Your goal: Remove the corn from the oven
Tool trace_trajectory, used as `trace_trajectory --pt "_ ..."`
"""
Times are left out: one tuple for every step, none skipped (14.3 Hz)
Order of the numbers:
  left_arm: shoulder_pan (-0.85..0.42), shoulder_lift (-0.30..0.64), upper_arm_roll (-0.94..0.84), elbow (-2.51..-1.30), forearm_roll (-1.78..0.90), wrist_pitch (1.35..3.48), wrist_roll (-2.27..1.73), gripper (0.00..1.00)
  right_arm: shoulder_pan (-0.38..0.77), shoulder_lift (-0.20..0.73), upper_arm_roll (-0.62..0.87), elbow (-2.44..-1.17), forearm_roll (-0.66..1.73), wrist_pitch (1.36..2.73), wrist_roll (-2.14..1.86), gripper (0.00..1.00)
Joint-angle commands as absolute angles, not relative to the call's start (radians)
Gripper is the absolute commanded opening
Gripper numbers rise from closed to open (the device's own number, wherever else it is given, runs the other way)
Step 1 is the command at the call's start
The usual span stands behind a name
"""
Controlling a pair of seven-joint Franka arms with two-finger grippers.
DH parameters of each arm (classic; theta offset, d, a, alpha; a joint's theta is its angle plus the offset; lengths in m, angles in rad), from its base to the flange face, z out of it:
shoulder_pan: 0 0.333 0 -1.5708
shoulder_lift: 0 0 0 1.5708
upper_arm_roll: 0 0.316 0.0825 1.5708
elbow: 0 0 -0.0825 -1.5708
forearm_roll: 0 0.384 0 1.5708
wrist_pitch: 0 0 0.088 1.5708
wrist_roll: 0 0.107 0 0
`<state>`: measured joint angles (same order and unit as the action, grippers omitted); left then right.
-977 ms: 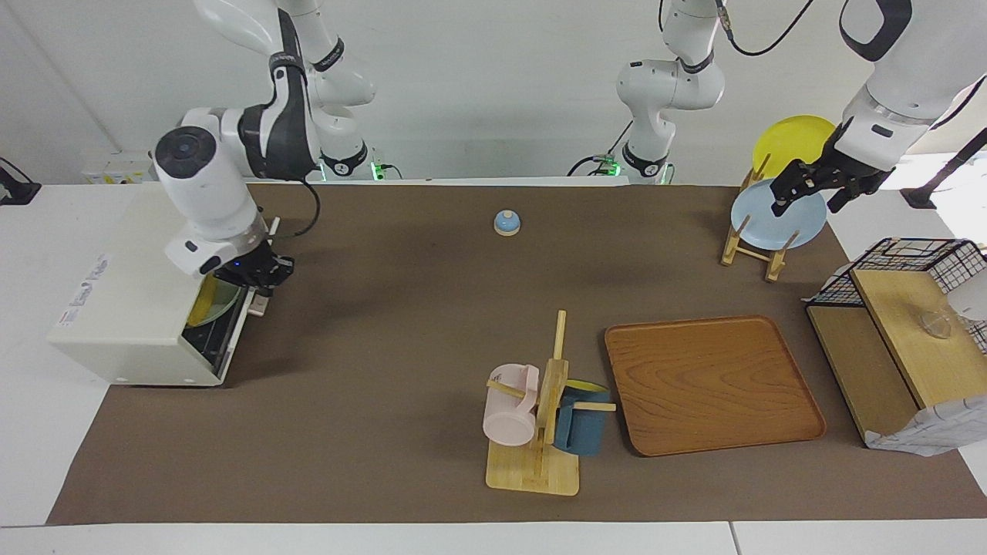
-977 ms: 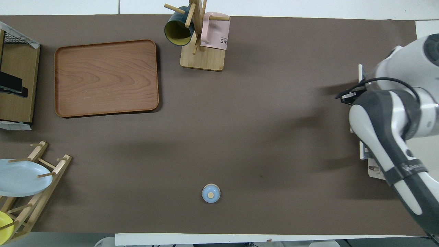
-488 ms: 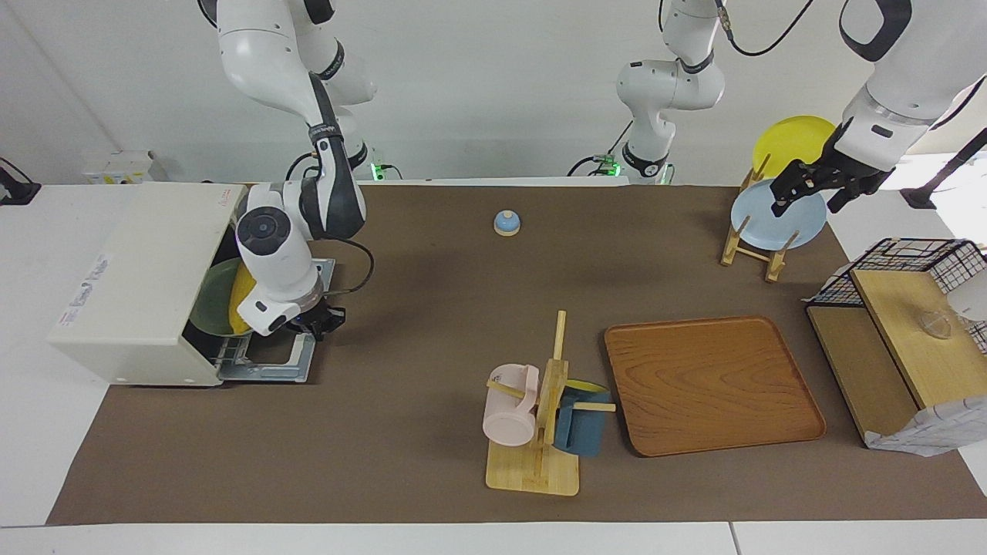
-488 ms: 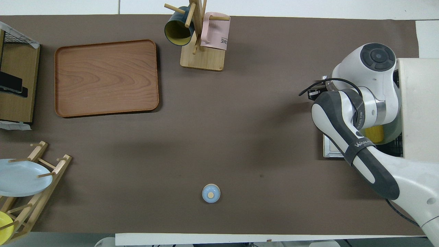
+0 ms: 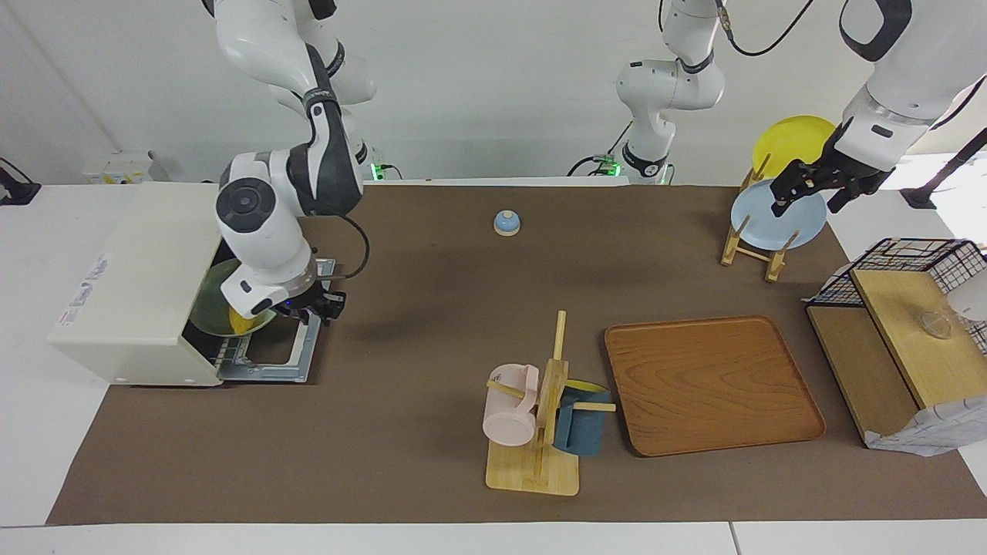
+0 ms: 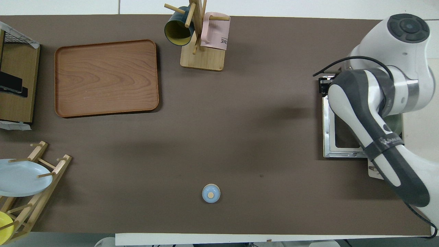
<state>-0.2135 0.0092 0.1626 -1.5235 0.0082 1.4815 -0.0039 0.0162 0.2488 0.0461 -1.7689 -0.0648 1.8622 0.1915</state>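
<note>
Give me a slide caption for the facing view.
Oven door open, right gripper over it beside the corn; left gripper waits.

The pink mug [image 6: 215, 31] bears dark letters ending in "ME". The right arm's [image 6: 384, 144] band carries lettering, and the oven [image 5: 85, 289] a label, neither readable.

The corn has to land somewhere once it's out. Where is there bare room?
The wooden tray is bare, as is the brown mat between the oven, bell and mug stand. Crowded: the oven's lowered door, under the right gripper.
</note>
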Motion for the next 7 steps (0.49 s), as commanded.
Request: trace_trajectory --pt "-0.207 -0.014 0.156 -1.548 0.017 1.477 -0.015 1.00 -0.037 0.219 0.052 -1.828 -0.049 1.847 0.181 0.58" --pt "-0.207 -0.014 0.156 -1.548 0.017 1.477 -0.015 1.00 -0.049 0.209 0.052 -1.853 -0.051 1.855 0.179 0.58" --pt "-0.207 -0.014 0.156 -1.548 0.017 1.477 -0.015 1.00 -0.060 0.204 0.052 -1.873 -0.051 1.858 0.178 0.58" --pt "-0.207 -0.014 0.156 -1.548 0.017 1.477 -0.015 1.00 -0.064 0.196 0.052 -1.888 -0.051 1.864 0.176 0.58" --pt "-0.207 -0.014 0.156 -1.548 0.017 1.477 -0.015 1.00 -0.066 0.193 0.054 -1.902 -0.051 1.884 0.175 0.56" --pt "-0.207 -0.014 0.156 -1.548 0.017 1.477 -0.015 1.00 -0.067 0.190 0.052 -1.923 -0.051 1.908 0.167 0.53" --pt "-0.207 -0.014 0.156 -1.548 0.017 1.477 -0.015 1.00 -0.067 0.183 0.052 -1.939 -0.055 1.923 0.146 0.52"
